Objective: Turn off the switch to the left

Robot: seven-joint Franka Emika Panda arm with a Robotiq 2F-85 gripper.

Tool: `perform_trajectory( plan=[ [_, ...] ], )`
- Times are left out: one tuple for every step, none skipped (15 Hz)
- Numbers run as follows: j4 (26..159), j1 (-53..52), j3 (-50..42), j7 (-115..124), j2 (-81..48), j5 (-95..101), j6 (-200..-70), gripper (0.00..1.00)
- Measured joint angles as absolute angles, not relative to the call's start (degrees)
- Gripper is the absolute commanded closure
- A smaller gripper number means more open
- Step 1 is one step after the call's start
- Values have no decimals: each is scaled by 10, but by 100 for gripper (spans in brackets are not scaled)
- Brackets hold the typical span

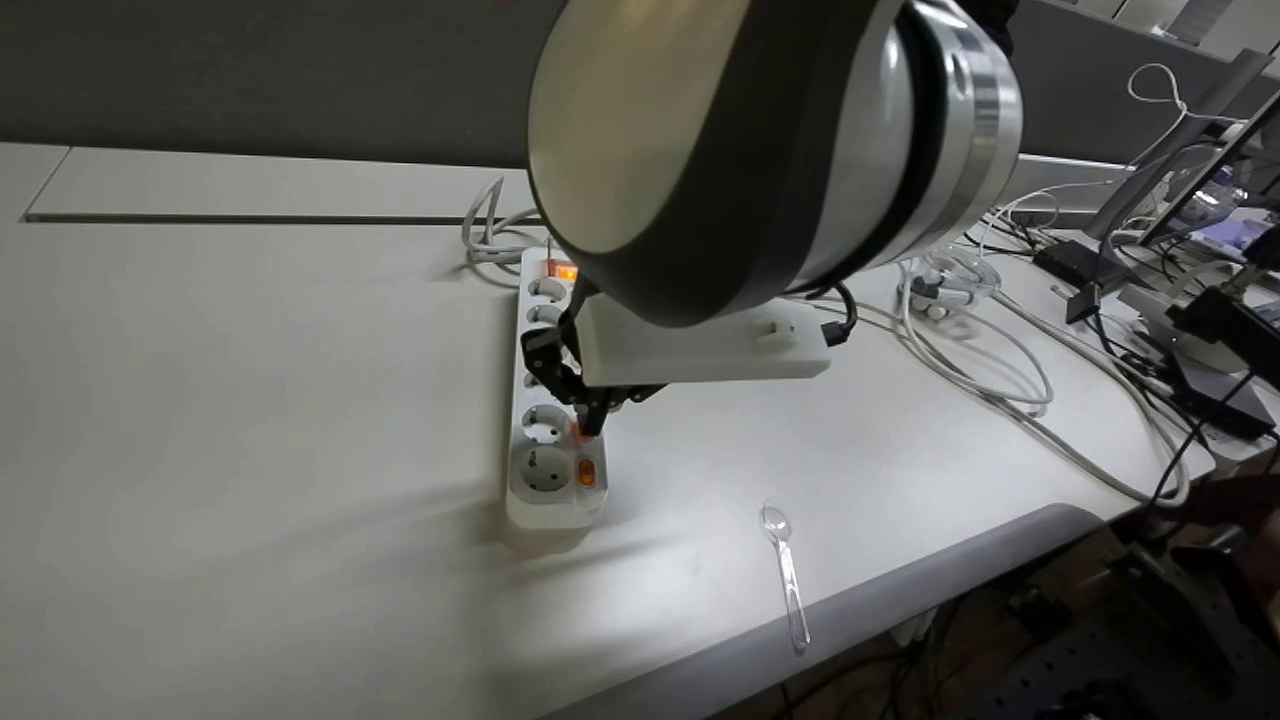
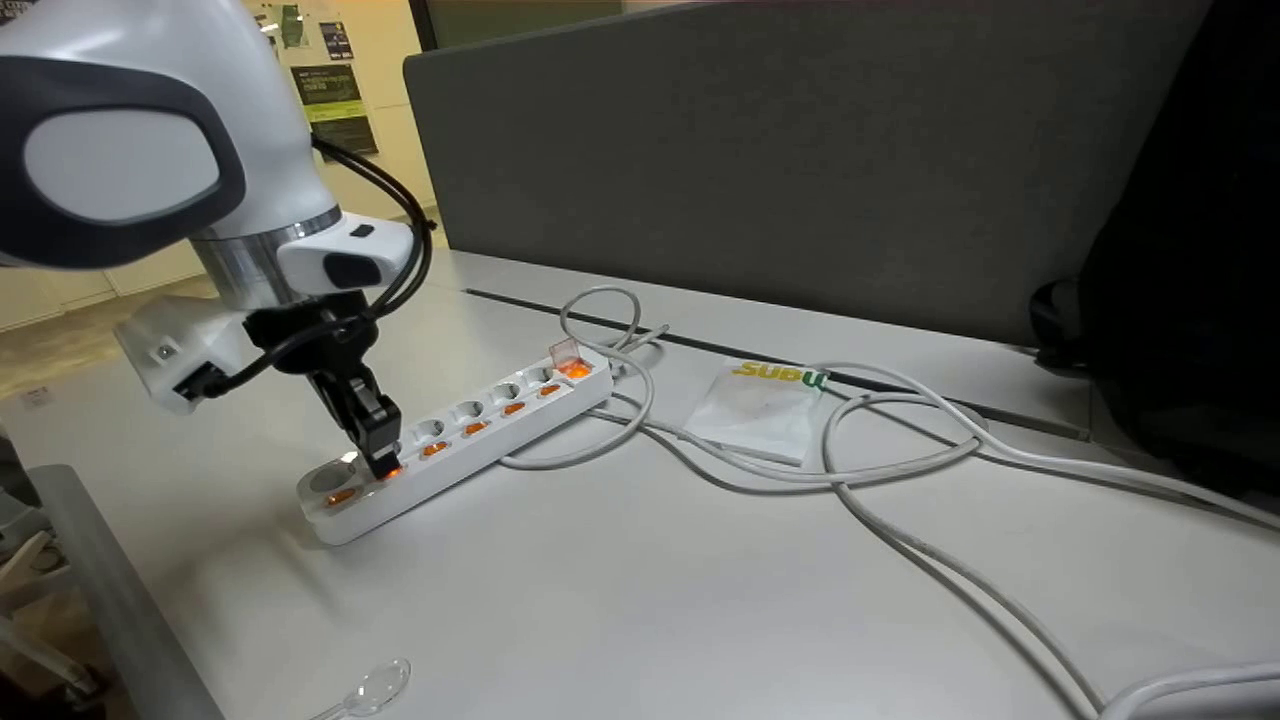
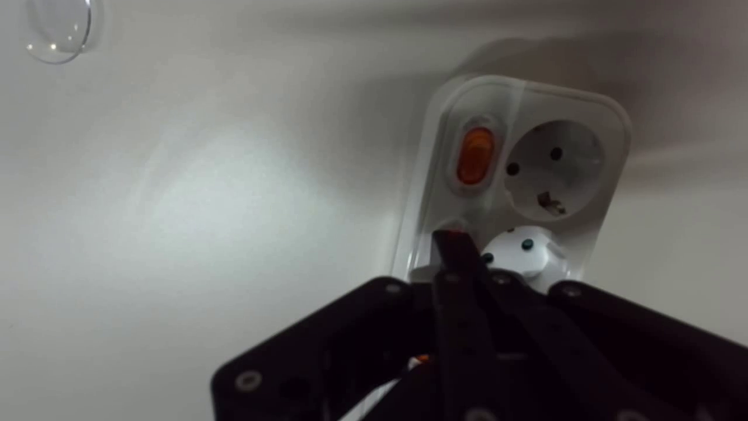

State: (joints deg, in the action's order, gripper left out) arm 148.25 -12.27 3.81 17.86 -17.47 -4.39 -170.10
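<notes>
We took the lit switch (image 2: 394,474), second from one end of the white power strip (image 2: 465,457), as our target. We judged it stiff plastic, better pressed on its raised half than grasped; the strip, likely light, might slide. The gripper (image 2: 383,464), jaws pressed together, stood touching it or just above; we couldn't tell which. A spoon (image 1: 788,575) lay well apart.

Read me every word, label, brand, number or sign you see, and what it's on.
"SUB" in yellow, on a flat white squarish packet; the green lettering after it is unclear.
Coloured rectangular wall posters: print too small to read.
White plastic power strip: no readable markings.
</notes>
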Motion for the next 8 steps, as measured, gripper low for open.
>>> perform_trajectory(
  plan=[
    [1482,-124,37,179,-175,-44,-1701,100],
    [1482,-127,35,179,-175,-44,-1701,100],
    [1482,-130,32,179,-175,-43,-1701,100],
    [1482,-133,29,179,-176,-43,-1701,100],
    [1481,-137,25,179,-177,-41,-1701,100],
    [1479,-141,21,179,-179,-39,-1700,100],
    [1478,-145,17,179,-179,-35,-1698,100],
    [1477,-148,14,179,-179,-33,-1697,100]
  ],
)
